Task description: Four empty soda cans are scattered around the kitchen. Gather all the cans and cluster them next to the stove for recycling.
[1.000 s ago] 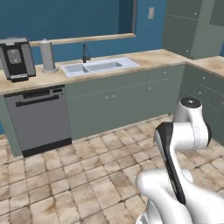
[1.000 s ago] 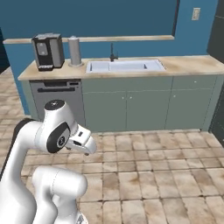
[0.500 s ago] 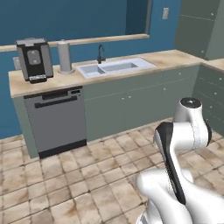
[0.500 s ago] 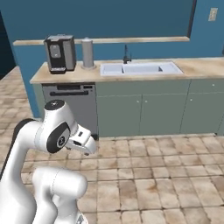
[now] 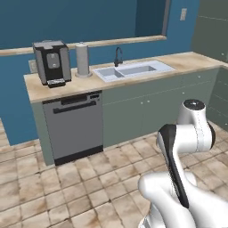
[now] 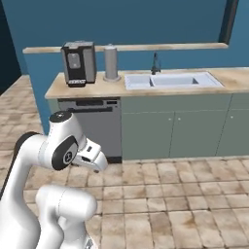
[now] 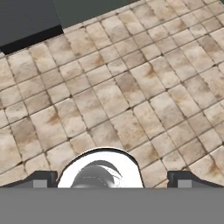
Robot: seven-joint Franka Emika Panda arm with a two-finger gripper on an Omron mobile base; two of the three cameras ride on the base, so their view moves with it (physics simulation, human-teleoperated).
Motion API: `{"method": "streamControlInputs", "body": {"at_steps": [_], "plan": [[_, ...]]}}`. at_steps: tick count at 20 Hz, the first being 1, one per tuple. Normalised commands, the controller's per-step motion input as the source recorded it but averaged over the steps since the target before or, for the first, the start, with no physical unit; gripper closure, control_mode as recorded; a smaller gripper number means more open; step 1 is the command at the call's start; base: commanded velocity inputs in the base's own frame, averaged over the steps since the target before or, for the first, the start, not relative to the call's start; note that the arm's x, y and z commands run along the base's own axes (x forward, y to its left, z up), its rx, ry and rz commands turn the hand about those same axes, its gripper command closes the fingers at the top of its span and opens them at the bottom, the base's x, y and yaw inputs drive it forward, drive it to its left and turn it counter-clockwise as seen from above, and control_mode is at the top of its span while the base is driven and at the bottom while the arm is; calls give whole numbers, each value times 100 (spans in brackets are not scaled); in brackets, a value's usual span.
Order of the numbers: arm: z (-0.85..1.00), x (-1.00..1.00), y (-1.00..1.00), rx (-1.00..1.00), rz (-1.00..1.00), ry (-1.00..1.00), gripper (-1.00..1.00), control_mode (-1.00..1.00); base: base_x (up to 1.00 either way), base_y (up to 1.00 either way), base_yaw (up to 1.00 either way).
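Sliding sideways with the base, both base views now put the dishwasher and coffee machine nearer the middle than half a second ago; the arm's pose is unchanged. Grey-green cabinets, blue walls and the brown tiled floor make up the kitchen here. On the beige worktop, the coffee machine stands near its left end, a tall silver cylinder just beside it, then the sink. The basin's contents cannot be made out. Jaws hang above bare floor tiles, tips spread wide, holding nothing.
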Motion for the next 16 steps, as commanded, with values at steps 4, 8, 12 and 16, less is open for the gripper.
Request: {"method": "streamControlInputs", "body": {"at_steps": [4, 8, 12, 16], "plan": [[0, 0, 0, 0, 0, 0, -100, 100, 41, 64, 0], [0, 0, 0, 0, 0, 0, -100, 100, 42, 64, 0], [0, 0, 0, 0, 0, 0, -100, 100, 43, 63, 0], [0, 0, 0, 0, 0, 0, -100, 100, 44, 63, 0]]}}
